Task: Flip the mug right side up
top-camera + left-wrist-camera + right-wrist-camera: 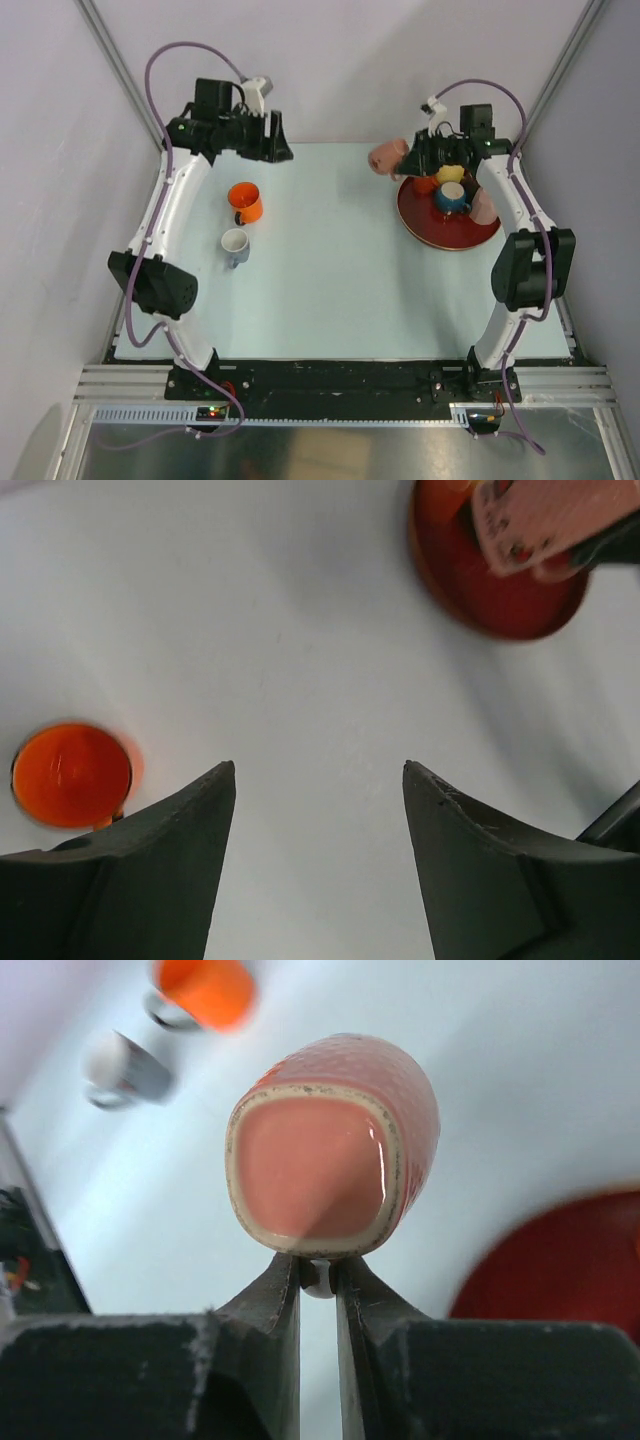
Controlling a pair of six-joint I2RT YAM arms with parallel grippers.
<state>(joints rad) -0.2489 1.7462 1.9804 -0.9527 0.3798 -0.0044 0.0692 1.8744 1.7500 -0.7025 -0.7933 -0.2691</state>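
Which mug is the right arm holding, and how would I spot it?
Start at the red plate at the far right of the table. Off its far left edge, the right arm's fingers grip a pink mug. Unlike the mugs on the plate, it is held sideways, dimpled skin showing.

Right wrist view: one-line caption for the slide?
Right gripper shut on the pink mug, held on its side over the table, red plate at lower right.

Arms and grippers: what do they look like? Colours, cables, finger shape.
Left arm and right arm: white links, black joint housings, a purple cable looped along each. Left gripper and right gripper: two matte black fingers tapering to blunt tips.
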